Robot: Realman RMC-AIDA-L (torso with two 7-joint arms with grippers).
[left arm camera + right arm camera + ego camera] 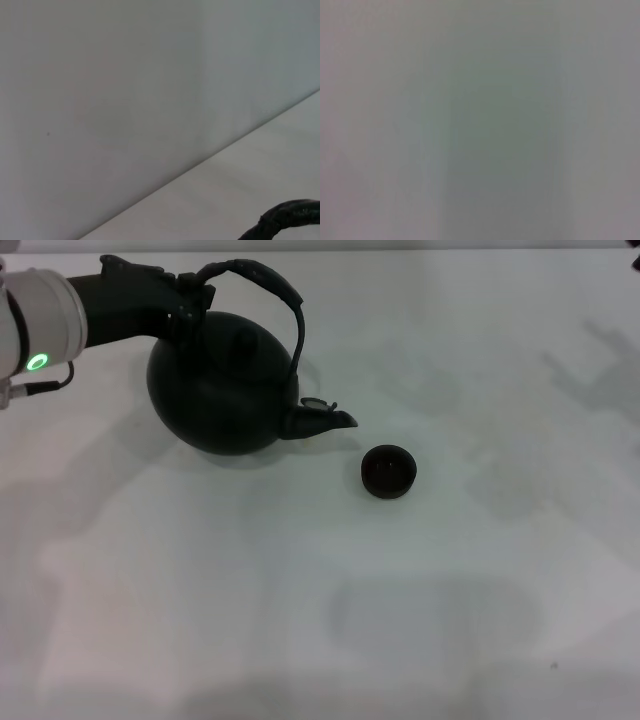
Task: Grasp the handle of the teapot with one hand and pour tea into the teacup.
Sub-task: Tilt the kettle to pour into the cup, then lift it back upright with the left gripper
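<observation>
The large black teapot (225, 390) sits on the white table (300, 590) at the back left, its spout (325, 421) pointing right toward the teacup (388, 471). The small dark teacup stands a short gap to the right of the spout tip and slightly nearer to me. My left gripper (192, 298) comes in from the left edge and is shut on the left end of the arched handle (272, 284), above the pot's body. A piece of the handle (290, 215) shows in the left wrist view. The right gripper is out of view.
White tabletop stretches in front of and to the right of the pot and cup. The left arm's white link with a green light (38, 362) lies along the back left edge. The right wrist view shows only a plain grey surface.
</observation>
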